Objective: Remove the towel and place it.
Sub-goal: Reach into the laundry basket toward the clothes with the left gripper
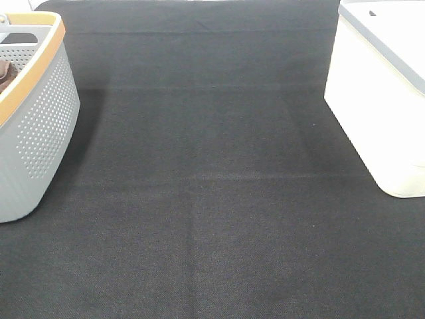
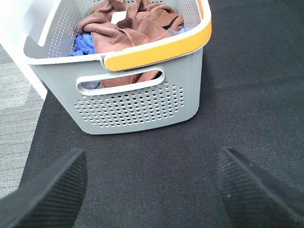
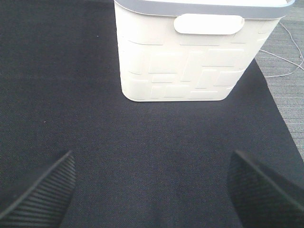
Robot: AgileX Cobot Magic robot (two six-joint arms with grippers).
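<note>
The reddish-brown towel (image 2: pixel 128 26) lies crumpled in a grey perforated basket (image 2: pixel 137 104) with an orange rim, on top of a blue cloth (image 2: pixel 85 43). In the exterior view only a sliver of the towel (image 1: pixel 6 74) shows inside the basket (image 1: pixel 40 126) at the far left. My left gripper (image 2: pixel 152 190) hangs open over the black mat in front of the basket, nothing between its fingers. My right gripper (image 3: pixel 152 190) is also open and empty, facing a white bin (image 3: pixel 190 52). Neither gripper appears in the exterior view.
The white bin (image 1: pixel 382 93) with a grey rim stands at the right of the black mat (image 1: pixel 206 199). Past the mat's edges lies grey floor (image 2: pixel 14 109), with thin cables (image 3: pixel 289 52) beside the white bin.
</note>
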